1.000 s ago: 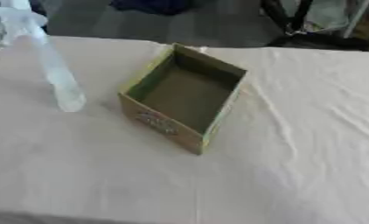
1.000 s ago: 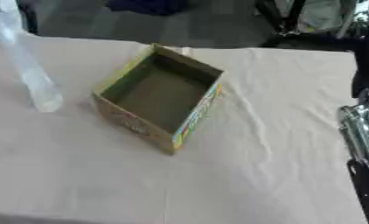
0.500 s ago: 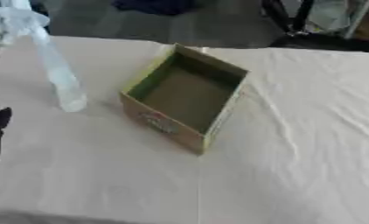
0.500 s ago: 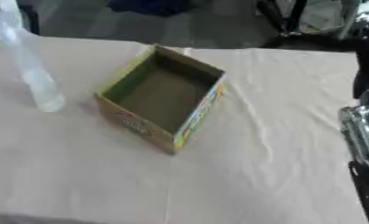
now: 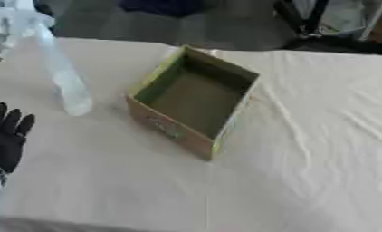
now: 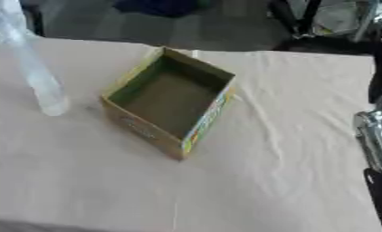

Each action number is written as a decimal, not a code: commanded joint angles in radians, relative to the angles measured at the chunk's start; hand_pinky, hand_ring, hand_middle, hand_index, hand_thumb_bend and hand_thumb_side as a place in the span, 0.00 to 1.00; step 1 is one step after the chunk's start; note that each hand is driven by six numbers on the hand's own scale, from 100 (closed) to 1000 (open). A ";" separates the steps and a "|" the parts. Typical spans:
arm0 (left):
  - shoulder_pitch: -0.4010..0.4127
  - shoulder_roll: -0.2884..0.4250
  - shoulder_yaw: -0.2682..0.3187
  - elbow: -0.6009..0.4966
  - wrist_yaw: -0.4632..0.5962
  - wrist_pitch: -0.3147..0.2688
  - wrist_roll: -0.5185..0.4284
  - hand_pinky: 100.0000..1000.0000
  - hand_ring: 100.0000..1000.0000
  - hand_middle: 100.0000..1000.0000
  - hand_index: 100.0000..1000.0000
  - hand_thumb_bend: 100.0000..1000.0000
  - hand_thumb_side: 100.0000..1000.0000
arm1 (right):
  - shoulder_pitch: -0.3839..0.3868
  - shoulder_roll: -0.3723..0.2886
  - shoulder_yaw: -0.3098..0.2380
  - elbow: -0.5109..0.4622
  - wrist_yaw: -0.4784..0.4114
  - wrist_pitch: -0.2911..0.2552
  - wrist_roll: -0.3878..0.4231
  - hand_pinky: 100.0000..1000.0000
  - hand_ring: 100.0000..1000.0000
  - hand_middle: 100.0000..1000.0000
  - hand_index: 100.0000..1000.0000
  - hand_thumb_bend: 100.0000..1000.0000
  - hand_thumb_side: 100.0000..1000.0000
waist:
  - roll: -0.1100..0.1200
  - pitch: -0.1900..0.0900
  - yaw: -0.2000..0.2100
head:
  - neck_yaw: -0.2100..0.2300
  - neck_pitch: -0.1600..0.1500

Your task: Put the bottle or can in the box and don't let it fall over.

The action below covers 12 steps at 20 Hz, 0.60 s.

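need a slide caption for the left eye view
Left robot hand lowers open at the table's left edge, near an upright clear bottle beside an empty open box.

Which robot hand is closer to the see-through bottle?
Left. The left hand is just below the bottle, fingers up. The right arm shows only at the far right edge, past the box.
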<state>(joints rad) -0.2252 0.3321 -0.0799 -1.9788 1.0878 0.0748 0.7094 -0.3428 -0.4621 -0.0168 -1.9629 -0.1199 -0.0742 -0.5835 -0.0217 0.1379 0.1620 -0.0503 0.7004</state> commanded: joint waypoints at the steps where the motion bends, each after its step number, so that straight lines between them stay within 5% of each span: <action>1: -0.028 0.004 -0.008 -0.006 0.011 0.011 0.005 0.00 0.00 0.01 1.00 0.88 1.00 | -0.014 -0.015 0.000 -0.018 -0.006 -0.001 0.003 0.99 0.96 0.96 0.86 0.11 0.49 | 0.003 -0.018 -0.001 | 0.006 -0.004; 12: -0.101 -0.020 -0.032 0.036 0.118 0.023 -0.013 0.00 0.00 0.00 1.00 0.86 1.00 | -0.014 -0.015 0.003 -0.018 -0.007 -0.001 0.004 0.99 0.96 0.96 0.86 0.10 0.49 | 0.003 -0.019 -0.001 | 0.010 -0.004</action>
<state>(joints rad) -0.3119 0.3054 -0.1094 -1.9346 1.1871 0.0959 0.7021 -0.3429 -0.4620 -0.0111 -1.9629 -0.1247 -0.0753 -0.5819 -0.0213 0.1378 0.1612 -0.0446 0.7005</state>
